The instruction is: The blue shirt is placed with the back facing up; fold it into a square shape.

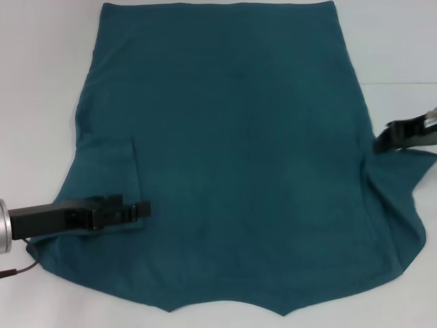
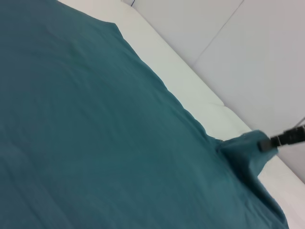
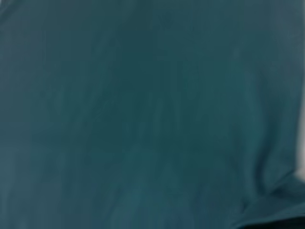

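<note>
Shirt: the blue shirt (image 1: pixel 232 157) lies flat on the white bench (image 1: pixel 41 68).
Left end effector (image 1: pixel 140 210): over the left sleeve; fingers are open.
Right end effector (image 1: pixel 381 142): pinching the right sleeve.

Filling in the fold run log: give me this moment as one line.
blue shirt: flat on table, back up | left claw: over folded-in left sleeve | right claw: pinching right sleeve edge | stage: sleeves

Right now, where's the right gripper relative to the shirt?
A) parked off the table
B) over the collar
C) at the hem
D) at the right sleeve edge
D: the right gripper sits at the shirt's right sleeve edge; the left wrist view shows fabric bunched up at its tip.
</note>
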`<state>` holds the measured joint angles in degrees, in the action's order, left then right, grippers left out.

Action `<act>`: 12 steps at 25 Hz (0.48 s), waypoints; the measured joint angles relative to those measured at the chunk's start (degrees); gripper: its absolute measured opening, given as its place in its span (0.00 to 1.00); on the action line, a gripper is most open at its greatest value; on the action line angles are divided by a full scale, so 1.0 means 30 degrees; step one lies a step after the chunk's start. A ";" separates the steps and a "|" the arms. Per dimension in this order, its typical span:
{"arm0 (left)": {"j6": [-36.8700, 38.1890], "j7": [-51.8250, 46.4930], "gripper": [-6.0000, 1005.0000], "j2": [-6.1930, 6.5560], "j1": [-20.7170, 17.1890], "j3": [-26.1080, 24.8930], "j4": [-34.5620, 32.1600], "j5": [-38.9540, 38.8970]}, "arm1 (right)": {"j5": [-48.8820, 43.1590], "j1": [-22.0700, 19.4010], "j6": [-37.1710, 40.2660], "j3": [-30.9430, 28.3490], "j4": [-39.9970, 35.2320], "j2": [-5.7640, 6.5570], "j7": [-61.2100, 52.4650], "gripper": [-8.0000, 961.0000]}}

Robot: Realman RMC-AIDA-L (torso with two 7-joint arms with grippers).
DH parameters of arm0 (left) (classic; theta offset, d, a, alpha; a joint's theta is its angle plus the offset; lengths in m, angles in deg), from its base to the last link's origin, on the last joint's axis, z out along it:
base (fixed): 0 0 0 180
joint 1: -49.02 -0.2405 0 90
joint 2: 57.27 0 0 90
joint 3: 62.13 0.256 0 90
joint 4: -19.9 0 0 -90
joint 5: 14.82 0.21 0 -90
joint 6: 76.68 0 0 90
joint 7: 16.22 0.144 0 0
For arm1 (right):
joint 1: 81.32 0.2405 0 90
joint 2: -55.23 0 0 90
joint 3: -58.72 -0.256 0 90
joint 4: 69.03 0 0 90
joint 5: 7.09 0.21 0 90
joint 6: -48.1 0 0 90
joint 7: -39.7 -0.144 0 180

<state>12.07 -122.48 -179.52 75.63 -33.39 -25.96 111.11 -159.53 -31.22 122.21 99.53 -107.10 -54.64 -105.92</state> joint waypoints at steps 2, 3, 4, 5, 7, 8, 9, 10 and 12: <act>-0.0036 0.0000 0.96 0.0017 0.0071 -0.0001 0.0003 -0.0125 | -0.0004 0.0355 0.0581 0.0231 0.0175 -0.0199 -0.0103 0.03; -0.0044 -0.0001 0.96 0.0017 0.0104 0.0001 0.0006 -0.0180 | -0.0007 0.0508 0.0811 0.0313 0.0226 -0.0292 -0.0135 0.03; -0.0055 -0.0006 0.96 0.0018 0.0113 0.0000 0.0007 -0.0248 | -0.0023 0.0666 0.0964 0.0397 0.0252 -0.0393 -0.0212 0.03; -0.0069 -0.0011 0.96 0.0020 0.0117 -0.0001 0.0010 -0.0308 | -0.0030 0.0778 0.1069 0.0490 0.0266 -0.0460 -0.0304 0.03; -0.0158 -0.0036 0.96 0.0024 0.0122 -0.0002 0.0016 -0.0413 | -0.0036 0.1019 0.1107 0.0765 0.0279 -0.0567 -0.0768 0.03; -0.0196 -0.0066 0.96 0.0026 0.0122 -0.0002 0.0018 -0.0424 | -0.0037 0.1097 0.1056 0.0878 0.0285 -0.0594 -0.1042 0.03; -0.0243 -0.0113 0.96 0.0026 0.0124 -0.0002 0.0022 -0.0429 | -0.0041 0.1171 0.0969 0.0992 0.0291 -0.0616 -0.1380 0.03; -0.0282 -0.0185 0.96 0.0027 0.0128 -0.0002 0.0025 -0.0455 | -0.0044 0.1225 0.0853 0.1069 0.0301 -0.0633 -0.1730 0.03; -0.0285 -0.0194 0.96 0.0027 0.0128 -0.0002 0.0026 -0.0504 | -0.0046 0.1293 0.0588 0.1140 0.0322 -0.0660 -0.2271 0.03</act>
<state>11.22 -123.06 -179.44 76.01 -33.39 -25.88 109.60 -159.67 -27.34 123.98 102.95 -106.14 -56.62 -112.73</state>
